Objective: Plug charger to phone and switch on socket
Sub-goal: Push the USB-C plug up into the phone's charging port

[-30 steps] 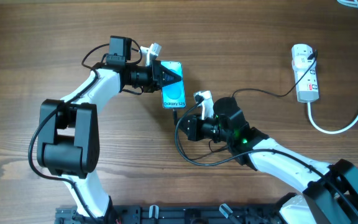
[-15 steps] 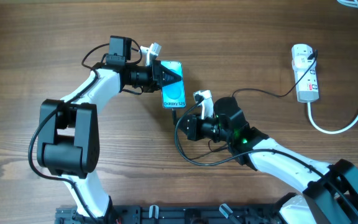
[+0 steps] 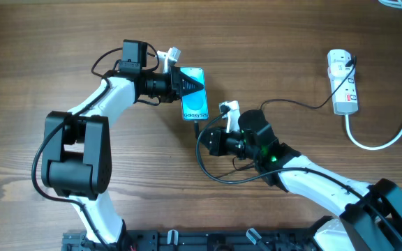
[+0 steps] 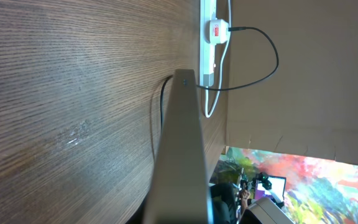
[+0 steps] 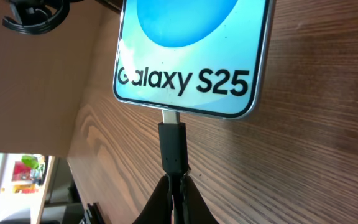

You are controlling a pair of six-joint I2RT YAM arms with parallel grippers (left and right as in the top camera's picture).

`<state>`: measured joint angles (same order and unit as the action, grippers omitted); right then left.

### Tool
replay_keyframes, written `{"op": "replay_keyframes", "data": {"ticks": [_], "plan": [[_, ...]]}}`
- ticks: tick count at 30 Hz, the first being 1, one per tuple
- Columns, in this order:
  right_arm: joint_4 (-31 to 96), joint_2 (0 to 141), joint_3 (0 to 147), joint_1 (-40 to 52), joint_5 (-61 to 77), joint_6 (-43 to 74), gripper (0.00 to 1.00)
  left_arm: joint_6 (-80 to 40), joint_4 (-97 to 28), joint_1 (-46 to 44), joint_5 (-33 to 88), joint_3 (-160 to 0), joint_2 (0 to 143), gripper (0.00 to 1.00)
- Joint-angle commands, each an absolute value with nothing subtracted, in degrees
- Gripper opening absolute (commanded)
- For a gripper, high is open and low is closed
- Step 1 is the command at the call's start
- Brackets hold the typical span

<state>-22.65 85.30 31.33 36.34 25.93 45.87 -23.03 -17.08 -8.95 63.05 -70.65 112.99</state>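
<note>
**Plug at the phone's port, looking only part seated**

Nearest, the right end effector [image 5: 174, 186] is closed on the charger [image 5: 172, 146] just behind its plug. The plug's metal tip shows at the near edge of the phone [image 5: 194, 62]. A push off-line could jam the plug, bend the cable, or skid the phone over the bench [image 3: 33, 56] if the left end effector [image 3: 187, 82], apparently clamped on the phone's far end, slips. Far right, the socket [image 3: 343, 81] is probably not yet switched on.

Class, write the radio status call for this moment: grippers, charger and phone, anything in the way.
Left gripper shut on phone. Right gripper shut on charger, plug tip at phone's port, metal showing. Nothing in the way.
</note>
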Motion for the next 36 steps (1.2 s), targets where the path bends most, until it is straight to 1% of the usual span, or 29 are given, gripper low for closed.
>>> {"op": "replay_keyframes", "data": {"ticks": [1,9,12,20,21,22,25,26,28,30,31,32,34,35,36], "plan": [[-23.53,85.84,31.88,35.64,19.18,51.11,0.04,-22.72,-17.56,-9.26,65.71,-70.46,112.99,0.04],[-32.84,85.84,31.88,35.57,18.31,51.24,0.04,-22.70,-17.56,-9.28,65.71,-70.46,112.99,0.04],[-32.88,85.84,31.88,35.59,14.06,51.16,0.04,-22.72,-17.56,-9.28,65.71,-70.46,112.99,0.04],[-32.62,85.84,31.88,35.59,13.67,49.01,0.04,-22.74,-17.61,-9.28,66.19,-70.46,112.99,0.04],[-31.68,85.84,31.88,35.59,14.22,47.70,0.07,-22.74,-17.61,-9.28,66.19,-70.46,112.99,0.04],[-30.04,85.84,31.88,35.59,14.94,46.00,0.17,-22.74,-17.61,-9.28,66.19,-70.46,112.99,0.04],[-28.34,85.27,31.88,35.24,18.76,43.44,0.37,-22.74,-17.61,-9.28,66.17,-70.46,112.99,0.04],[-28.40,84.14,31.94,34.63,20.78,43.42,0.39,-22.74,-17.61,-9.28,66.17,-70.46,112.99,0.04],[-26.92,81.73,32.73,32.75,25.54,43.51,0.47,-22.74,-17.58,-9.28,66.17,-70.46,112.99,0.04],[-20.27,79.44,35.31,30.26,30.83,43.46,0.51,-22.74,-17.58,-9.28,66.17,-70.46,112.99,0.04],[-11.60,78.67,38.35,29.04,33.78,43.44,0.52,-22.74,-17.58,-9.28,66.17,-70.46,112.99,0.04],[-5.21,78.81,40.71,29.02,34.65,43.11,0.53,-22.74,-17.58,-9.28,66.17,-70.46,112.99,0.04],[5.61,78.89,44.62,29.06,34.81,40.25,0.58,-22.74,-17.58,-9.28,66.17,-70.46,112.99,0.04],[10.22,78.89,46.22,29.08,34.83,39.00,0.63,-22.72,-17.61,-9.28,66.17,-70.46,112.99,0.04],[11.68,78.89,46.50,29.06,34.85,38.48,0.75,-22.74,-17.61,-9.28,66.17,-70.46,112.99,0.04]]}}
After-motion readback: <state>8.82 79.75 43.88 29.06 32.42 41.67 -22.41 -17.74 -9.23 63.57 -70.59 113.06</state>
